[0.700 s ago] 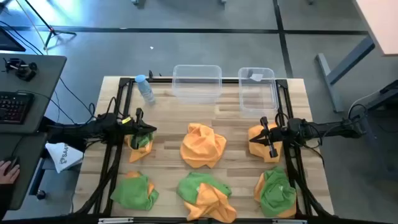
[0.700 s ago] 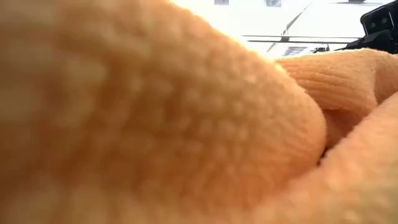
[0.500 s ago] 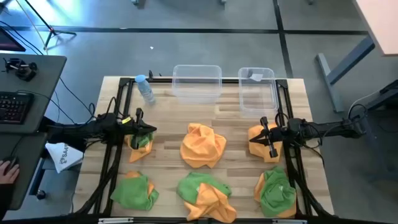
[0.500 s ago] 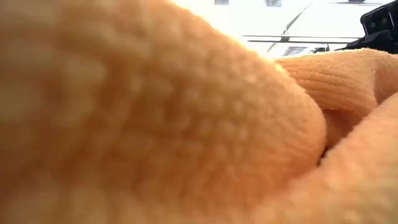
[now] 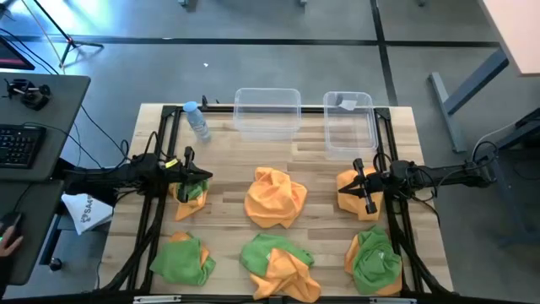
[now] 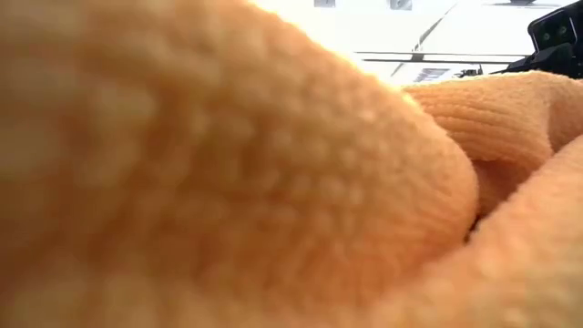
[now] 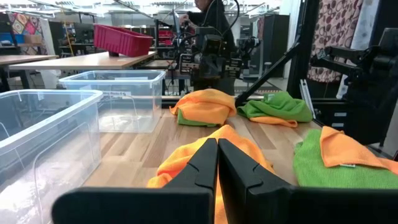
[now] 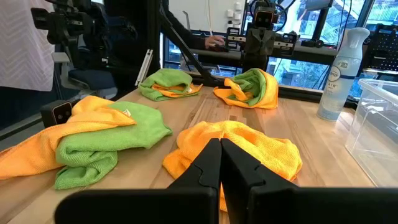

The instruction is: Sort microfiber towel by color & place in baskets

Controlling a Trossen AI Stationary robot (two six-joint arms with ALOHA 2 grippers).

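change: only the person's hand (image 5: 7,240) at the desk's near edge slides a bit lower, toward the frame corner | table stuff: no shift that I can spot

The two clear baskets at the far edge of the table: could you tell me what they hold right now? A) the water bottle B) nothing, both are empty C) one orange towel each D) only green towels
B: in the high view the wider basket and the narrower basket show only bare clear plastic, while every towel, such as the middle orange towel, lies on the table.
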